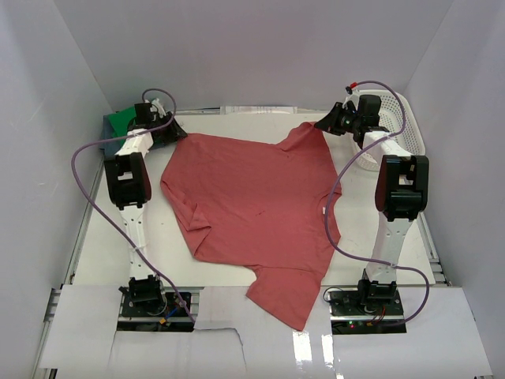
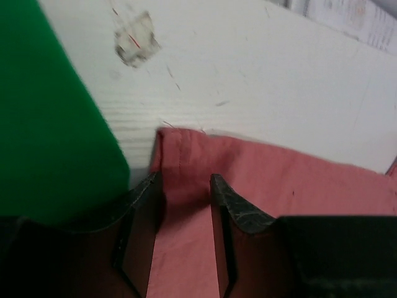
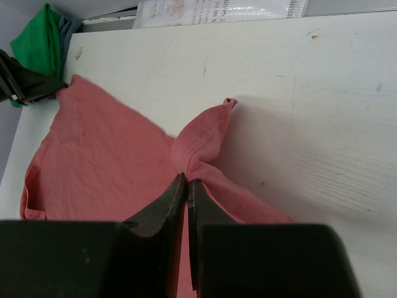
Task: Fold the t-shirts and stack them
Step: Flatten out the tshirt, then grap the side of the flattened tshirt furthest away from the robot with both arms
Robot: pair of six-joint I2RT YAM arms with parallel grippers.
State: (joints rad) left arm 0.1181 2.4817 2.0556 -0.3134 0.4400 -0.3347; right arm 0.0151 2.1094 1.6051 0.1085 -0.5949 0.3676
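1. White walls (image 1: 252, 47) box in a white table (image 1: 102, 237). You look down on it from above, with both arm bases at the near edge.
2. In the far left corner lies a bunched green t-shirt (image 1: 120, 122). The right wrist view and the overhead view show you a blue-grey t-shirt (image 3: 68, 28) touching it.
3. Your left gripper (image 2: 184, 198) sits just beside the green cloth, at the far left corner of the brick-red t-shirt (image 1: 252, 197). From above, the fingers show at the red cloth's corner. The left wrist view shows them standing apart, low over the table, with a strip of red hem between them. They are not squeezing it.
4. The brick-red t-shirt spreads across the middle of the table, mostly flat and lightly wrinkled. Seen from above, its near end reaches past the table's near edge, between the two arm bases.
5. Your right gripper (image 3: 187, 183) is at the shirt's far right corner. The right wrist view shows its fingers pressed together on a pinch of red cloth, gathered into a raised peak that throws a shadow on the table. The overhead view shows only the cloth drawn to a point at the gripper.
6. At the far right a white lattice basket (image 1: 406, 118) stands just behind the right arm, near the wall. It shows only in the overhead view.
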